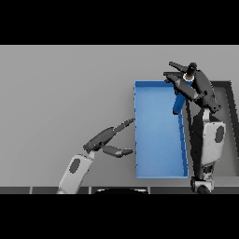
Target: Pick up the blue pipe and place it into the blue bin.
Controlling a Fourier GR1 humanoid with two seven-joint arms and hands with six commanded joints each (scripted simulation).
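Reaching over the far right corner of the blue bin (158, 135), the right hand (189, 84) has its fingers spread, while the blue pipe (178, 103) is held in it. The pipe stands nearly upright, its lower end inside the bin near the right wall. The hand pinches the pipe just below its top end, between thumb and fingers. The right arm runs from the lower edge up along the bin's right side. Behind it lies a dark tray (226, 93) on the grey table (65, 84), touching or just beside the bin. The left hand (108, 136) rests open at the bin's left wall, fingers straight, one fingertip touching the rim, the thumb pointing toward the wall lower down.
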